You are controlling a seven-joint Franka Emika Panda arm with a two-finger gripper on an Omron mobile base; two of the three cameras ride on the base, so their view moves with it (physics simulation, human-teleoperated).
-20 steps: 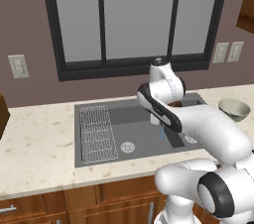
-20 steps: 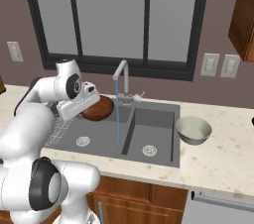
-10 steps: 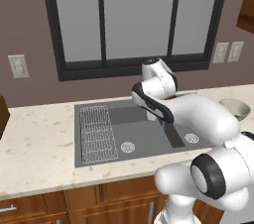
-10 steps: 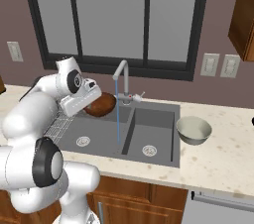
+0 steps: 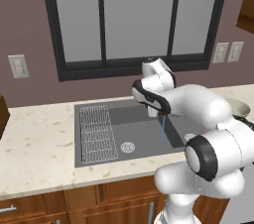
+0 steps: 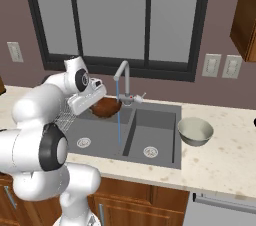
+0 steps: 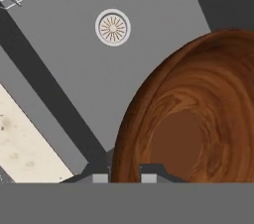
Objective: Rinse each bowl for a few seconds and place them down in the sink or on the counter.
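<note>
My gripper (image 6: 101, 104) is shut on the rim of the dark reddish-brown wooden bowl (image 6: 106, 107), held in the air over the left basin of the dark grey sink (image 6: 156, 137). The bowl's right edge is close to the thin blue water stream (image 6: 118, 122) falling from the curved faucet (image 6: 122, 72). In the hand view the bowl (image 7: 193, 119) sits tilted between the fingertips of the gripper (image 7: 125, 174), with a round drain (image 7: 113, 27) below. The pale grey-green bowl (image 6: 195, 131) rests on the counter (image 6: 230, 160) right of the sink, also visible behind my arm (image 5: 239, 107).
A wire grid rack (image 5: 96, 134) lies along the left side of the sink (image 5: 141, 136). Beige counter (image 5: 34, 143) stretches to the left. A dark-framed window and wall outlets stand behind. Wooden cabinets run below the counter.
The arm has carried the brown bowl to the right, from near the rack side toward the water stream under the faucet. The grey-green bowl has not moved.
</note>
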